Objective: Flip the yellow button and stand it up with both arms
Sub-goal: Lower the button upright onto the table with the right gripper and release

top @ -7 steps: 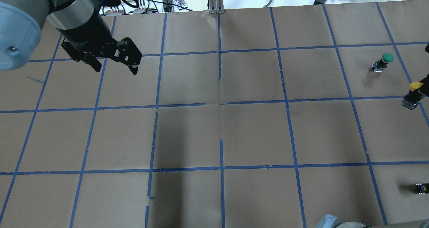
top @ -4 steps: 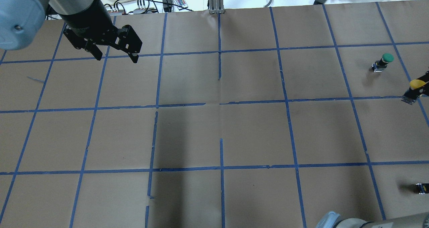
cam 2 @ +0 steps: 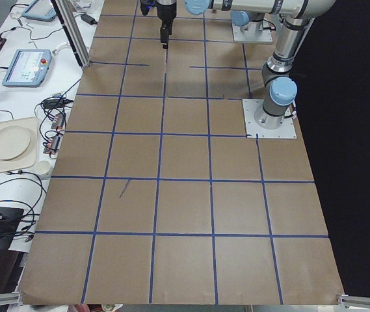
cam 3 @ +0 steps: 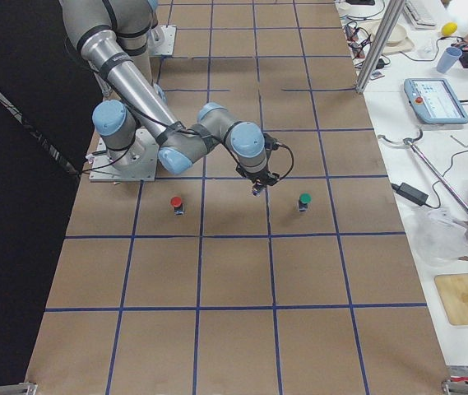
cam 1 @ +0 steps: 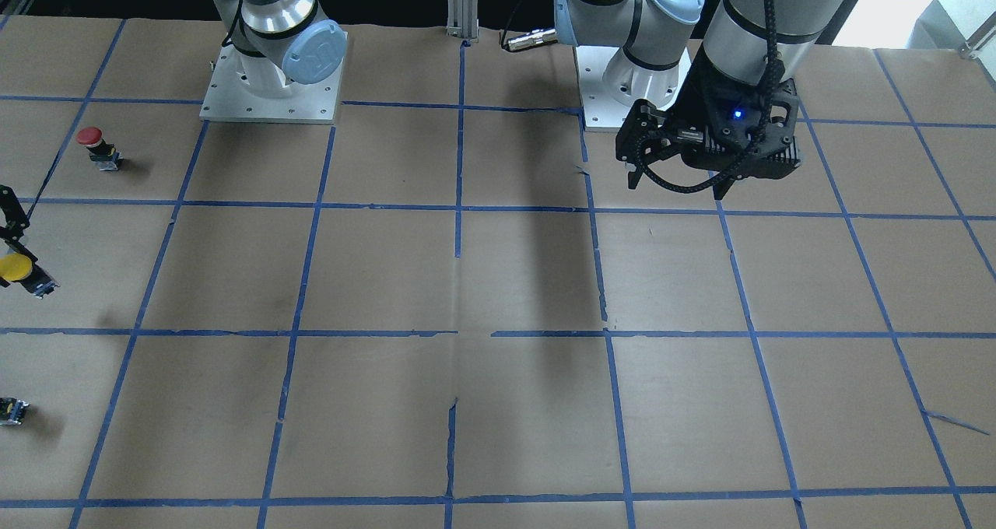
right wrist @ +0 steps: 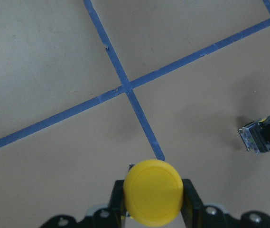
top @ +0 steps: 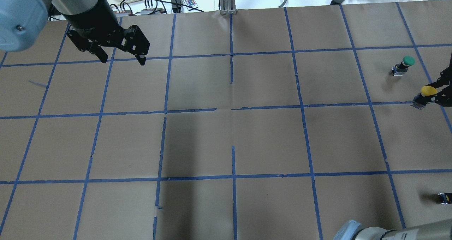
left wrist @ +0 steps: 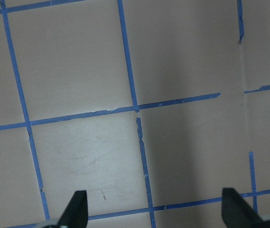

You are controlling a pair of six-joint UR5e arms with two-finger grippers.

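One yellow button (right wrist: 153, 197) is pinched in the right pincer (right wrist: 153, 209), probably to be turned; the left pincer (top: 123, 60) is held spread, empty, well apart from it.

1. This looks like a robot lab.
2. Two silver robot arms (cam 1: 272, 15) are bolted to a big table (top: 268, 141).
3. The table is covered in brown paper with a grid of blue tape lines (top: 197, 178).
4. A white side bench (cam 2: 2, 97) holds touch-screen controllers (cam 2: 27, 67), cables (cam 2: 51, 104) and plates (cam 2: 10, 143).
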